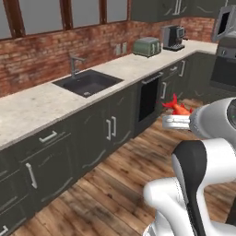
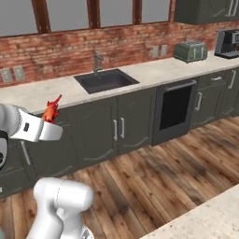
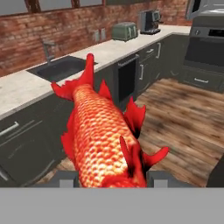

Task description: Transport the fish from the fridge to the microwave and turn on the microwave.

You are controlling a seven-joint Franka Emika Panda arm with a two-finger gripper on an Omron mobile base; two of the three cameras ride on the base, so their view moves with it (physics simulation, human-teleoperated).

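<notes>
The red-orange fish (image 3: 103, 131) lies lengthwise between my fingers, its forked tail pointing away from the hand toward the sink counter. My gripper (image 3: 109, 179) is shut on the fish's head end. From the base, the fish (image 1: 177, 107) sticks up out of the gripper (image 1: 177, 117) over the wooden floor, in front of the dark cabinets; from the other side the fish (image 2: 50, 111) and gripper (image 2: 49, 123) sit at the left. The silver-grey microwave (image 1: 224, 22) is high at the far right, above the oven. The fridge is out of view.
A long pale counter (image 1: 32, 108) holds a dark sink (image 1: 87, 82) with tap, a green toaster (image 1: 146, 47) and a coffee machine (image 1: 174, 37). A black dishwasher front (image 1: 148, 99) sits under it. The oven (image 1: 224, 69) stands at the far right. An island corner (image 2: 210, 219) is near.
</notes>
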